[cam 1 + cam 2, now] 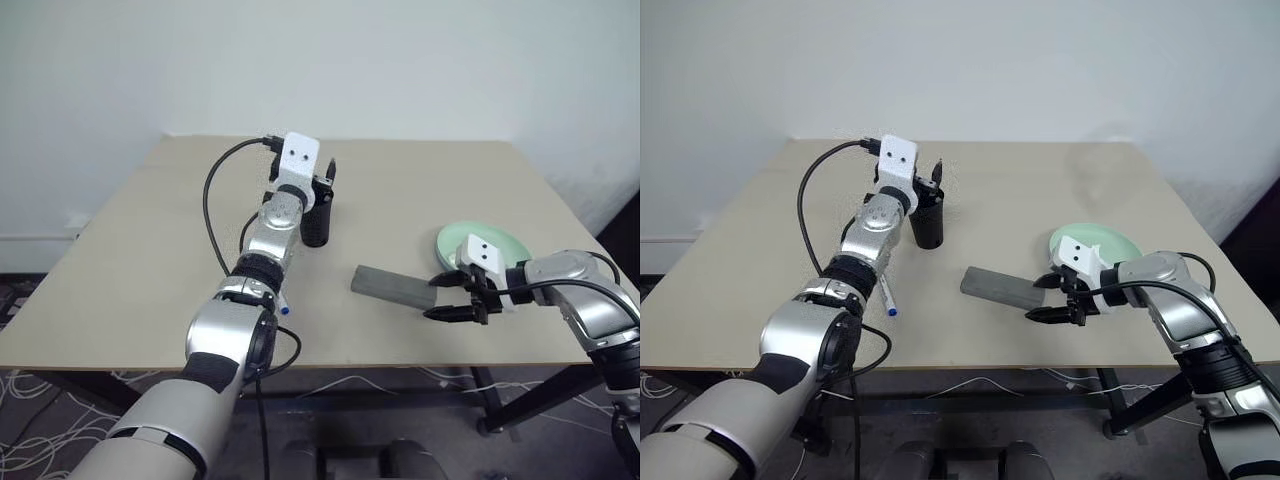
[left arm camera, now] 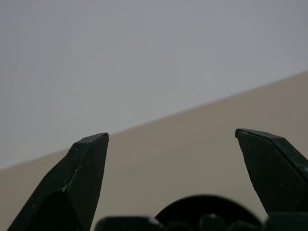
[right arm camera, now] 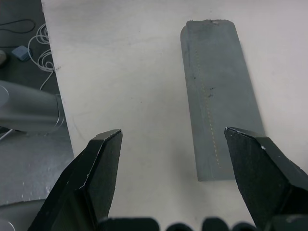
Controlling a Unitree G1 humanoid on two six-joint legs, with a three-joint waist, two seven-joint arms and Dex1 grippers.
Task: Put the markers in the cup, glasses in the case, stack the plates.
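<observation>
Left gripper (image 1: 927,180) over the cup (image 1: 928,222), jaws spread and empty.
Blue-capped marker (image 1: 887,297) lies on the desk (image 1: 1060,180) nearer than the cup, under the left arm — lowering the forearm could roll it off. Right gripper (image 1: 1052,299), jaws spread, hovers beside the case (image 1: 998,287).

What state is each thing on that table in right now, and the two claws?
Black tapered plastic cup: upright, on table.
Blue-tipped white marker: lying on table, outside cup.
Flat grey fabric case: closed, lying flat.
Pale green round plate: flat on table.
Left gripper: open, over cup.
Right gripper: open, empty.
</observation>
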